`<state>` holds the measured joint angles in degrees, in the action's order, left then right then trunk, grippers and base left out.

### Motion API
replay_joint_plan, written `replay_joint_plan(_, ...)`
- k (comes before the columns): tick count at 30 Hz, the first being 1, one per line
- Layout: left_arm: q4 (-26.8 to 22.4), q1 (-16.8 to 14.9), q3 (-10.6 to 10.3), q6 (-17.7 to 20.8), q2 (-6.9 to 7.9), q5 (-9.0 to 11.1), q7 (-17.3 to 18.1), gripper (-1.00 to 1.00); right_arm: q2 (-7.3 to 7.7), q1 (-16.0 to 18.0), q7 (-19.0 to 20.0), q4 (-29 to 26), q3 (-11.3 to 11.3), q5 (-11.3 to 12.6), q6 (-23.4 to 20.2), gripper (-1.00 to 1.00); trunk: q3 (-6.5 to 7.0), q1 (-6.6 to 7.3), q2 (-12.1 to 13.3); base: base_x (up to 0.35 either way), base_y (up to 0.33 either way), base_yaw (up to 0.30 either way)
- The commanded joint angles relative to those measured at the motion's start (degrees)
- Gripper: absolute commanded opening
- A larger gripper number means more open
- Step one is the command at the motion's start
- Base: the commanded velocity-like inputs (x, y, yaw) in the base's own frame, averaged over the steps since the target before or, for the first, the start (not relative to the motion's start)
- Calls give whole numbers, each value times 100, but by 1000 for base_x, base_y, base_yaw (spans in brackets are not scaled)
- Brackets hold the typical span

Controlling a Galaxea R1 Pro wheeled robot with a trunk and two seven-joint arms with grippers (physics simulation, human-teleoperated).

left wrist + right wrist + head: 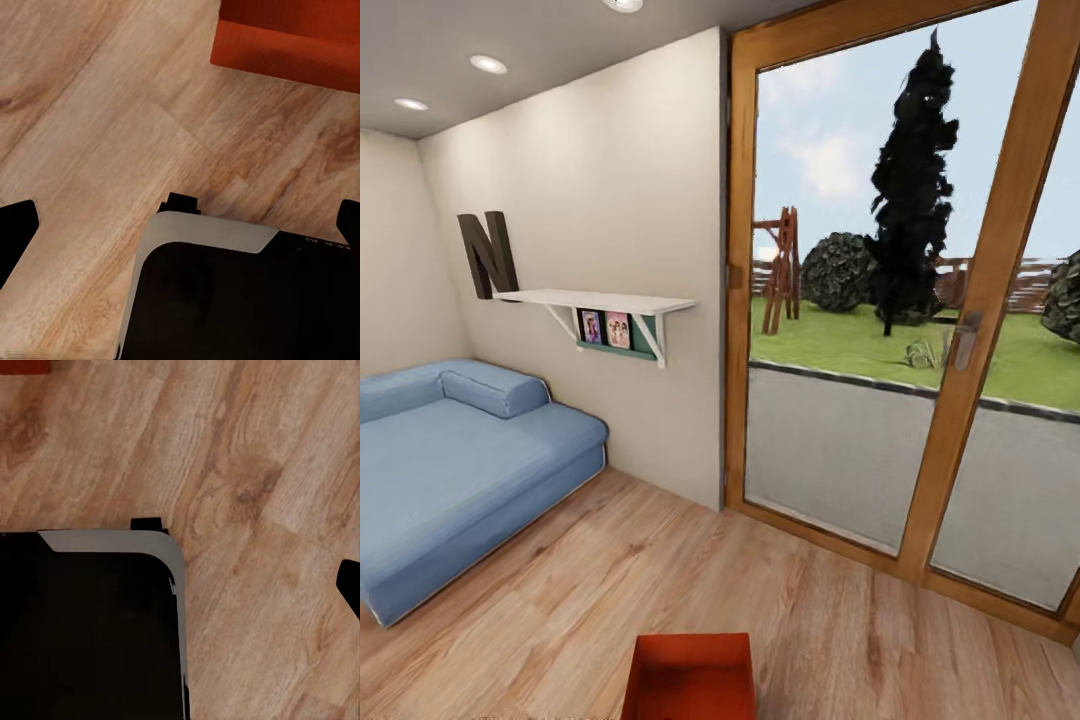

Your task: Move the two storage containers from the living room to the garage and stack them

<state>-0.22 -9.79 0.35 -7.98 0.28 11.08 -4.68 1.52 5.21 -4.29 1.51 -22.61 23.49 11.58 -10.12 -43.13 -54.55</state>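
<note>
One red-orange open-top storage container [690, 675] stands on the light wood plank floor [560, 620] of the living room, at the bottom middle of the head view, just in front of me. The left wrist view shows its wall [289, 41], and the right wrist view catches a red sliver of the container [22, 366]. My left gripper [180, 225] hangs open above the floor, empty, with its black fingertips [15, 232] far apart. My right gripper [180, 585] also looks open and empty; one fingertip [349, 585] shows at the frame edge. The second container is out of view.
A blue sofa [450, 470] fills the left side. A wood-framed glass sliding door [960, 400] stands ahead on the right, with a cream wall and a white shelf [600, 300] between them. My dark base [240, 300] sits under both wrists.
</note>
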Motion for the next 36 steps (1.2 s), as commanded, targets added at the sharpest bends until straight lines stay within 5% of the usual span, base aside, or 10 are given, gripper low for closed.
replay_joint_plan(1, 6, -5, 1, -19, -1, 32, -11, 100, -2, 7, -2, 16, -49, 42, 29, 100, -8, -1, -6, 2, 0, 266)
replay_joint_plan(18, 5, -5, 1, -19, -1, 34, -24, 100, -1, 7, -2, 16, -42, 46, 37, 100, -8, -1, -6, 0, 0, 255)
replay_joint_plan(36, 5, -5, 1, -21, -1, 24, -19, 100, 42, 7, 51, 16, -42, 50, 39, 100, -8, -1, -6, 9, 35, 11)
